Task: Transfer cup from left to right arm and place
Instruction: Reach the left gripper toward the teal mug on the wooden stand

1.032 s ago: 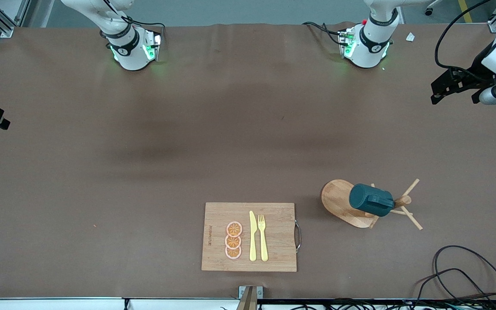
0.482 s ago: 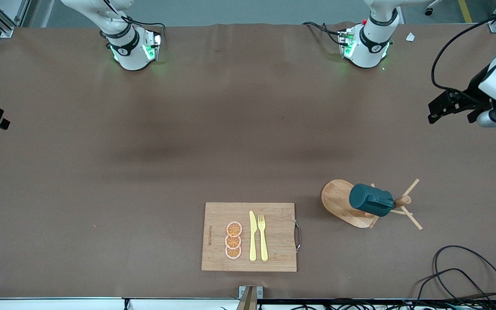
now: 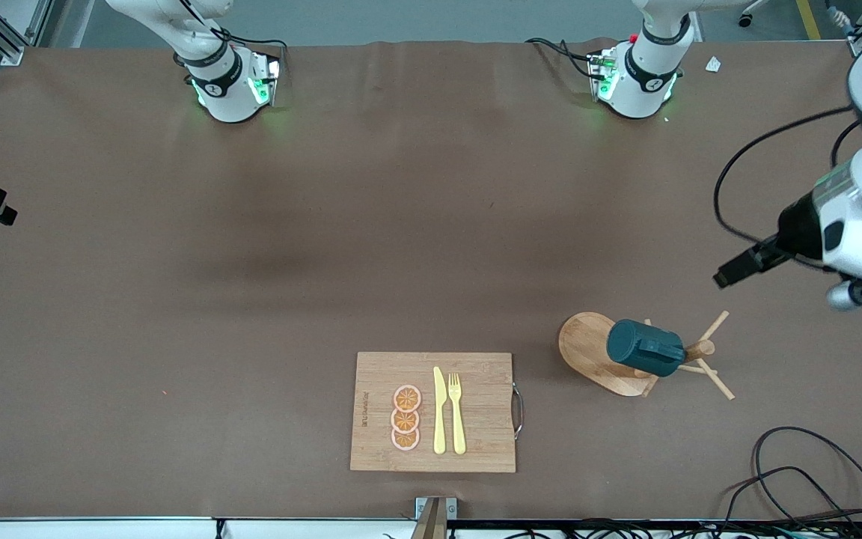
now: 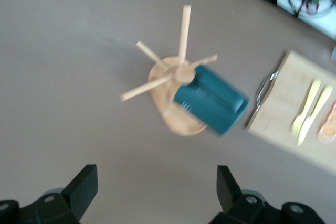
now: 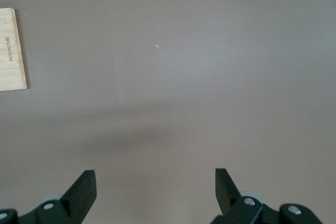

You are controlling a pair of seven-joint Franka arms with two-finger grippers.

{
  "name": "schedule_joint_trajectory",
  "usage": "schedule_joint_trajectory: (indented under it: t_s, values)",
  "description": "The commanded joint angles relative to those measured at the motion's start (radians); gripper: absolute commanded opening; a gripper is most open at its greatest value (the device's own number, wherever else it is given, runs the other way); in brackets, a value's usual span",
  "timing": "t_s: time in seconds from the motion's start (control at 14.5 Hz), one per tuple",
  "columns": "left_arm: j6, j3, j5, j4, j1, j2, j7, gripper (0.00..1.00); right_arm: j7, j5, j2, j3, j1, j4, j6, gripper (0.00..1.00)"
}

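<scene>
Left wrist view gives you the key relation: the cup (image 4: 210,106) hangs tilted on the wooden peg rack (image 4: 176,85), ahead of the left gripper (image 4: 156,190), whose jaws are spread and empty. The rack stands near the table's front-camera edge, toward the left arm's end. Your right gripper (image 5: 155,192), also spread and empty, waits over bare table, so the left arm is nearer

Dark teal cup (image 3: 644,348) hangs tilted on wooden peg rack (image 3: 610,355).
</scene>
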Motion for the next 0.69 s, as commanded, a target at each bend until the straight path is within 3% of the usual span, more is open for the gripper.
schedule_joint_trajectory:
  t_s: [0.0, 0.34, 0.62]
  values:
    - [0.086, -0.003, -0.016, 0.053, -0.008, 0.097, -0.139, 1.0, -0.005, -0.002, -0.011, 0.01, -0.01, 0.0, -0.009, 1.0]
    - [0.194, -0.003, -0.152, 0.061, -0.021, 0.161, -0.359, 1.0, -0.007, -0.002, -0.011, 0.01, -0.01, 0.0, -0.009, 1.0]
    - [0.203, -0.007, -0.2, 0.081, -0.043, 0.21, -0.434, 1.0, -0.007, -0.002, -0.011, 0.009, -0.01, 0.0, -0.009, 1.0]
